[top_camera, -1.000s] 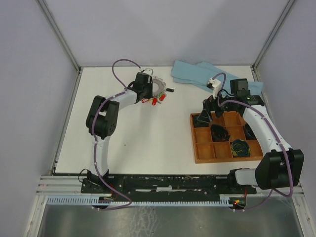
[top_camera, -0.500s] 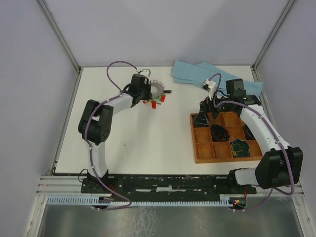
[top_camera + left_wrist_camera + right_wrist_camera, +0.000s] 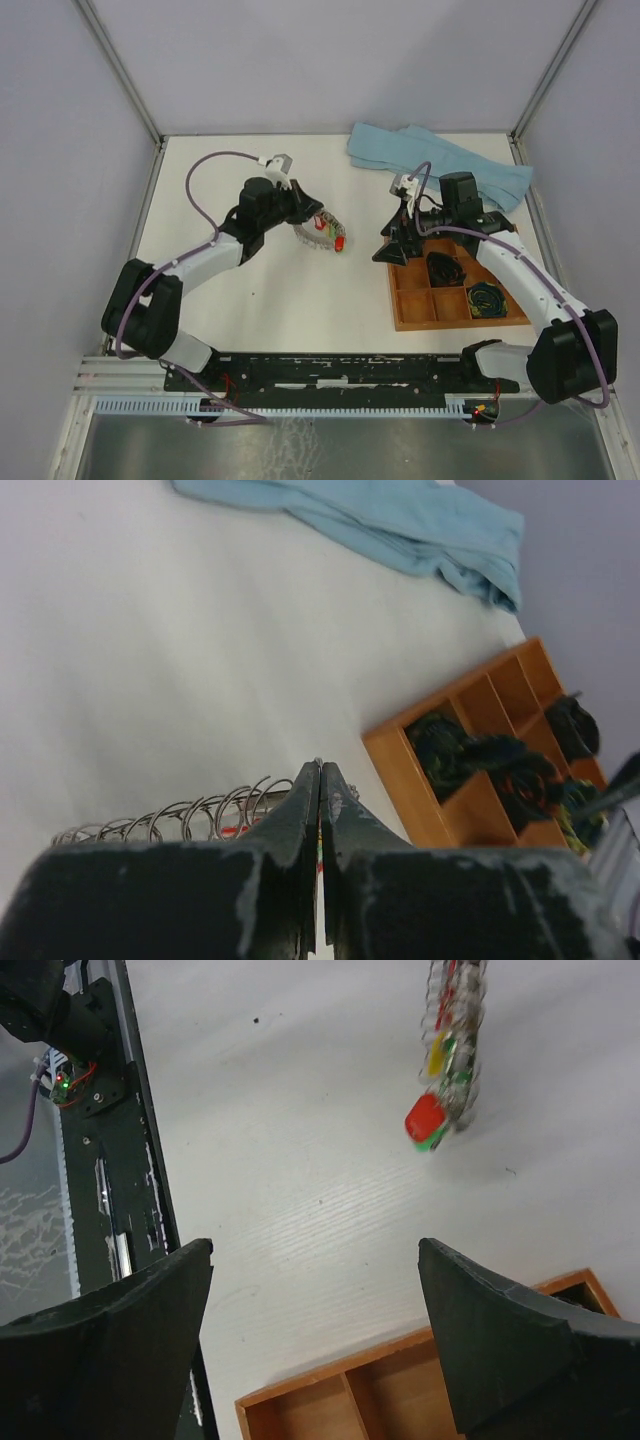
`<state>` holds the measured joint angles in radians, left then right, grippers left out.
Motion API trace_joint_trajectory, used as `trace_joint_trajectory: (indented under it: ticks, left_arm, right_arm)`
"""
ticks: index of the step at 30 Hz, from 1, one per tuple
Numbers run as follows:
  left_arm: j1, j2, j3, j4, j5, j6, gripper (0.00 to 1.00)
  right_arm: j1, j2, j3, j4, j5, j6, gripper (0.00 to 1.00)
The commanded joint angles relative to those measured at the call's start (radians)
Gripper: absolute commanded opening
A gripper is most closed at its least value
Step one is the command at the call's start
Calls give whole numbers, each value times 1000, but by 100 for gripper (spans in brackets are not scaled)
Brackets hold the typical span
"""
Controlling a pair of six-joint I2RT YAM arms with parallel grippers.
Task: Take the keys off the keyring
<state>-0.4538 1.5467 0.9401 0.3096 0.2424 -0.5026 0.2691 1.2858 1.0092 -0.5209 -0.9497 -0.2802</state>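
Top external: L claw clamped tight on keyring over mid worktop, red/green keys still attached; R claw spread wide, empty, by tray far-left corner.

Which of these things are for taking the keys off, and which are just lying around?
For the job:
- the keyring, held in the shut left end effector
- the keys hanging on it
- the open right end effector nearby

Just lying about:
- the blue cloth
- the wooden tray
- the dark coiled bundles in it
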Motion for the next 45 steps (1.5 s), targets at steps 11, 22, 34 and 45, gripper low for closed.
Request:
trace_joint_trajectory:
  ticks: [11, 22, 34, 45]
  left_arm:
    - [-196, -393, -343, 238, -52, -288, 3]
    - [-297, -431, -420, 312, -137, -361, 3]
    - [-362, -445, -479, 417, -235, -440, 3]
    - [-382, -442, -508, 475, -250, -464, 3]
  right_arm:
    - [179, -106, -180, 366, 109, -47, 87]
    - [279, -61, -214, 417, 195, -68, 88]
    - [349, -12, -211, 444, 295, -29, 78]
    - [369, 3, -188, 433, 339, 0, 63]
